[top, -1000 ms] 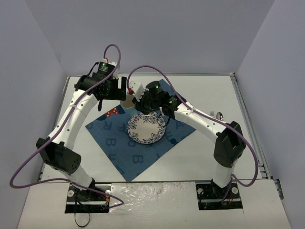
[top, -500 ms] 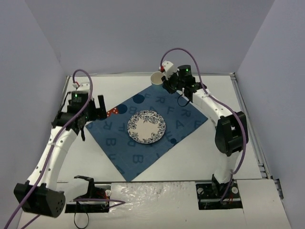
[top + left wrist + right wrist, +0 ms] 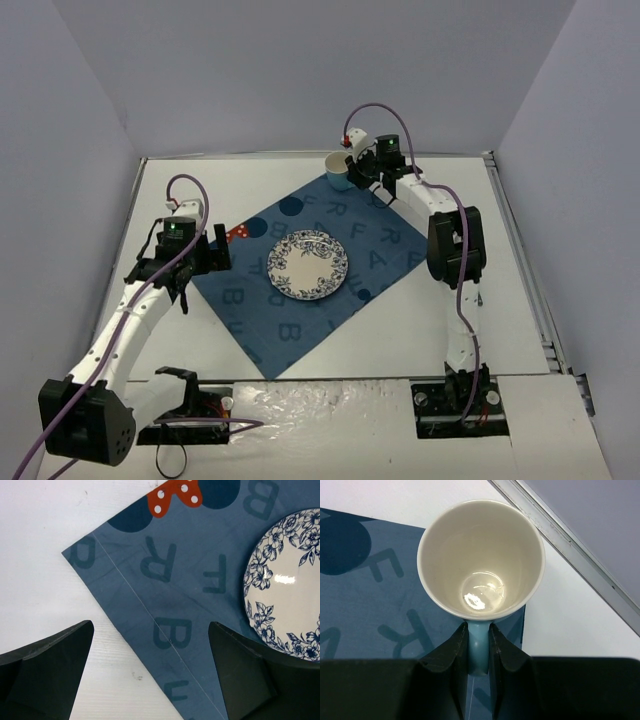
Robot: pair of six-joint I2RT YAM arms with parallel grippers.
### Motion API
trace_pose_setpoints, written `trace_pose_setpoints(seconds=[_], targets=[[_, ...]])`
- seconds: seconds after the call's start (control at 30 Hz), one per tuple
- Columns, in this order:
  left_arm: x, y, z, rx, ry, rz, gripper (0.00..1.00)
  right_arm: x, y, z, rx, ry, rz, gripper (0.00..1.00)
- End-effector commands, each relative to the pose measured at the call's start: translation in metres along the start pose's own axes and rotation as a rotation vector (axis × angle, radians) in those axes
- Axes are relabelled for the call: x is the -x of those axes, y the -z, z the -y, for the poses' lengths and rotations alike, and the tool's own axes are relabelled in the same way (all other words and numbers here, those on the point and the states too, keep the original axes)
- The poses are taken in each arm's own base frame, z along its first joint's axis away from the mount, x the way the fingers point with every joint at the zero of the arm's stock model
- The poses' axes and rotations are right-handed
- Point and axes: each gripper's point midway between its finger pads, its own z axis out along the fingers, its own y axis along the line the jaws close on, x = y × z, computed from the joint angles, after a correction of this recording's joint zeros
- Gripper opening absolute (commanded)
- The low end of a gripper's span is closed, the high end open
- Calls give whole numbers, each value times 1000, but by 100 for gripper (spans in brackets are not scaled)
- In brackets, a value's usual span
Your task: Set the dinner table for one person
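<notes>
At the far corner of the mat [image 3: 240, 300] on the table [image 3: 505, 300], the right gripper [image 3: 479, 650] clamps a mug [image 3: 481, 560] by its handle, the left gripper [image 3: 150, 625] gapes empty, the plate [image 3: 307, 265] sits centred, and cutlery seems left to do.

Open tabletop on the flanks — the mat's middle and far corner are taken.

The dinner table [image 3: 185, 190] lies bare at its far left, on its right side beyond the right arm [image 3: 455, 250], and in the near strip before the placemat [image 3: 290, 330]. The plate [image 3: 307, 265] fills the mat's middle. The mug [image 3: 338, 170] is at the mat's far corner, its handle pinched by the right gripper [image 3: 479, 652], with the metal rail [image 3: 580, 565] and back wall [image 3: 300, 80] close behind. The left gripper [image 3: 150, 625] hangs with its jaws wide over the mat's left edge — the plate is near on its right.
</notes>
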Motion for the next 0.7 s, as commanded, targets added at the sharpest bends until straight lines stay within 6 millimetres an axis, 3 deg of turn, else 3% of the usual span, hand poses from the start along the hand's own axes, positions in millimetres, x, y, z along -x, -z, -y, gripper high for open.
trace_pose_setpoints(seconds=[0.0,0.2,0.57,0.67], targets=[[25,2,3,-13,0,104,97,113,28,27,-43,135,295,0],[25,-3,2,-8,-9,94,97,97,15,24,-23,96,279,0],[24,-6,5,-21,-13,82,97,59,11,22,-14,48,214,0],[24,-6,5,-23,-14,85,97,50,9,23,-12,31,200,6]])
